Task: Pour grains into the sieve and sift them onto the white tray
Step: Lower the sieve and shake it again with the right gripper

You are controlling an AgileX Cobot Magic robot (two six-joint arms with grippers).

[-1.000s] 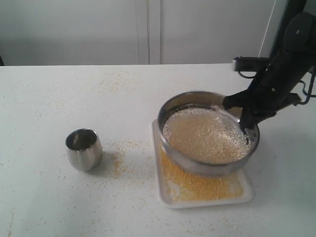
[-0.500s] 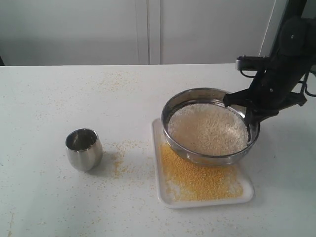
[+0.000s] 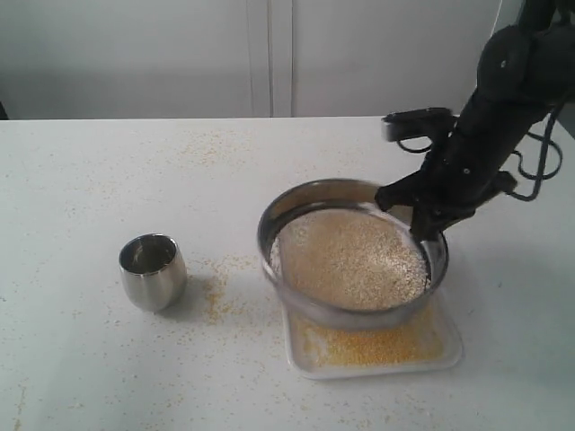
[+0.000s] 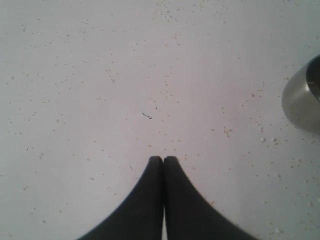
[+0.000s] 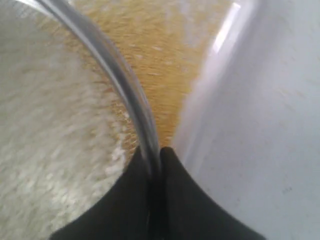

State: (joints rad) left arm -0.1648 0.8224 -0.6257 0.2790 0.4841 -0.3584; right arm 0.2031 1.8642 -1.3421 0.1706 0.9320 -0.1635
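Note:
The steel sieve [image 3: 296, 296] hangs over the white tray [image 3: 449, 346], shifted toward the tray's left end and overhanging its left rim. Pale grains [image 3: 350, 260] fill its mesh. Golden meal [image 3: 377, 346] lies on the tray beneath. My right gripper [image 3: 425, 232] is shut on the sieve's rim at its far right side. In the right wrist view the rim [image 5: 117, 75] runs between the black fingertips [image 5: 172, 165], pale grains [image 5: 45, 135] inside the sieve and yellow meal [image 5: 160, 55] below. My left gripper [image 4: 163, 159] is shut and empty above the bare table.
A small steel cup [image 3: 153, 271] stands upright on the table's left, and its side shows at the edge of the left wrist view [image 4: 302, 102]. Spilled yellow grains [image 3: 216, 296] are scattered beside it and across the white tabletop [image 3: 108, 180].
The right gripper has swung the sieve to the left across the tray after an earlier move away from the camera. The grains inside shifted. The cup stayed put.

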